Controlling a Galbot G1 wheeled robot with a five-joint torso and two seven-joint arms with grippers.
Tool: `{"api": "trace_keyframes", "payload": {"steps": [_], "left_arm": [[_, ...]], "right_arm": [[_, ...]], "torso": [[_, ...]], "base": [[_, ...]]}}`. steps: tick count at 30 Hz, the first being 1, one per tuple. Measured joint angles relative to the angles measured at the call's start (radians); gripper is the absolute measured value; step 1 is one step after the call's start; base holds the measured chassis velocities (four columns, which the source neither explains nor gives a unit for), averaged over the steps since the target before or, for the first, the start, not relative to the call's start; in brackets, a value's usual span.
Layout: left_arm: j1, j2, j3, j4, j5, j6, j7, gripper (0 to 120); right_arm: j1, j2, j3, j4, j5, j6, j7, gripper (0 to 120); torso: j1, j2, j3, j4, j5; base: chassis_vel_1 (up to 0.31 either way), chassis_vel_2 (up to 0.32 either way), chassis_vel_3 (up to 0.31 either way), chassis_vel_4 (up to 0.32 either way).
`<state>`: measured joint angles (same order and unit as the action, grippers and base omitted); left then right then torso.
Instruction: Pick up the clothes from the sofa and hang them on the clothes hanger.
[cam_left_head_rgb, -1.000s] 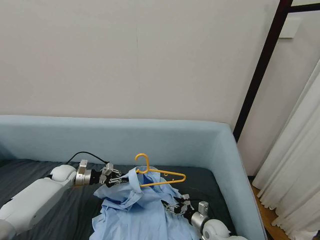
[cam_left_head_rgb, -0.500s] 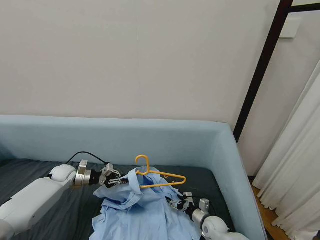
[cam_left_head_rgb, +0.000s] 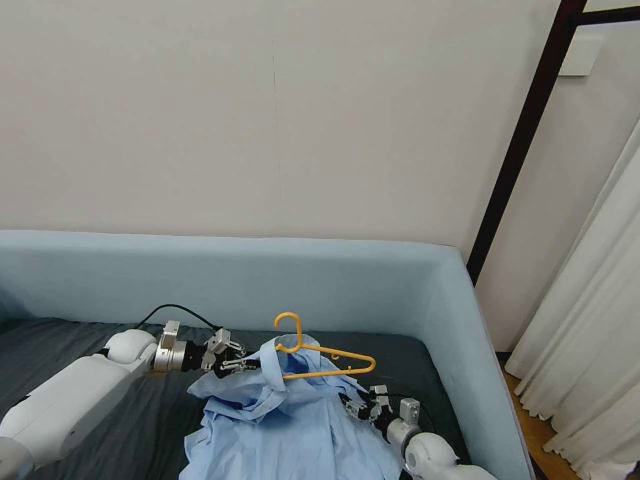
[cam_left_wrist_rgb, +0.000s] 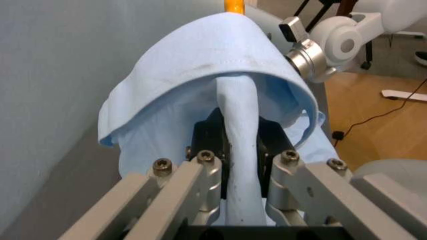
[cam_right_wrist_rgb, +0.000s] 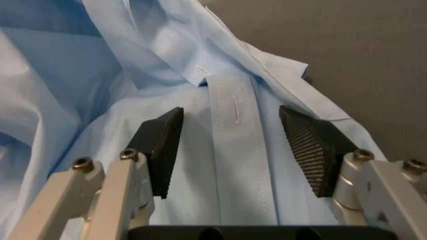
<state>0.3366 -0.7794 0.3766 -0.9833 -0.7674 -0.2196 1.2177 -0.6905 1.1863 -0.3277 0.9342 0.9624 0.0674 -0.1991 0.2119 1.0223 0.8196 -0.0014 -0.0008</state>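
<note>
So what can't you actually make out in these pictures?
Hanger: head view, its left half is under the shirt.
Shirt: head view, lower part cut by the bottom edge.
Left gripper: left wrist view, fingertips buried in a shirt fold.
Right gripper: head view, too small to judge contact.

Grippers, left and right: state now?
Left gripper: shut on the blue shirt.
Right gripper: open, straddling the shirt's front strip, not gripping.
</note>
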Motion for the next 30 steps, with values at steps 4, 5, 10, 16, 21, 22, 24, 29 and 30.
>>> {"api": "trace_keyframes", "payload": {"steps": [4, 5, 10, 16, 21, 22, 24, 29, 30], "left_arm": [[-0.002, 0.000, 0.000, -0.002, -0.001, 0.001, 0.000, 7], [-0.002, 0.002, 0.000, -0.004, -0.002, 0.001, 0.000, 7], [0.009, 0.009, -0.006, -0.010, -0.004, 0.002, 0.001, 7], [0.017, 0.016, -0.018, -0.013, -0.004, 0.002, 0.003, 7], [0.021, 0.020, -0.024, -0.014, -0.007, 0.002, 0.003, 7], [0.022, 0.021, -0.026, -0.014, -0.008, 0.002, 0.004, 7], [0.023, 0.021, -0.029, -0.014, -0.010, 0.002, 0.004, 7], [0.030, 0.026, -0.048, -0.015, -0.008, -0.002, 0.007, 7], [0.031, 0.028, -0.052, -0.015, -0.001, -0.003, 0.009, 7]], "right_arm": [[0.005, 0.007, 0.000, -0.007, 0.000, 0.002, 0.005, 50], [0.010, 0.011, 0.000, -0.013, 0.000, 0.003, 0.007, 47], [0.020, 0.022, -0.001, -0.025, 0.000, 0.004, 0.015, 34], [0.023, 0.023, -0.003, -0.035, -0.005, 0.007, 0.014, 12], [0.023, 0.020, -0.007, -0.037, -0.017, 0.016, 0.012, 0], [0.023, 0.019, -0.007, -0.037, -0.018, 0.018, 0.012, 0], [0.023, 0.017, -0.007, -0.037, -0.020, 0.021, 0.012, 0], [0.021, 0.004, -0.007, -0.018, -0.016, 0.025, 0.020, 0], [0.021, 0.001, -0.007, -0.012, -0.015, 0.025, 0.023, 0]], "torso": [[0.000, 0.000, 0.000, 0.0001, -0.0001], [0.000, 0.000, 0.000, 0.0000, -0.0001], [0.000, 0.000, 0.000, 0.0002, -0.0001], [0.000, 0.000, 0.000, 0.0001, -0.0001], [0.000, 0.000, 0.000, 0.0001, 0.0000], [0.000, 0.000, 0.000, 0.0001, 0.0000], [0.000, 0.000, 0.000, 0.0001, -0.0001], [0.000, 0.000, 0.000, 0.0000, 0.0000], [0.000, 0.000, 0.000, 0.0000, -0.0001]], "base": [[0.000, 0.000, 0.000, 0.000], [0.000, 0.000, 0.000, 0.000], [0.000, 0.000, 0.000, 0.000], [0.000, 0.000, 0.000, 0.000], [0.000, 0.000, 0.000, 0.000], [0.000, 0.000, 0.000, 0.000], [0.000, 0.000, 0.000, 0.000], [0.000, 0.000, 0.000, 0.000], [0.000, 0.000, 0.000, 0.000]]}}
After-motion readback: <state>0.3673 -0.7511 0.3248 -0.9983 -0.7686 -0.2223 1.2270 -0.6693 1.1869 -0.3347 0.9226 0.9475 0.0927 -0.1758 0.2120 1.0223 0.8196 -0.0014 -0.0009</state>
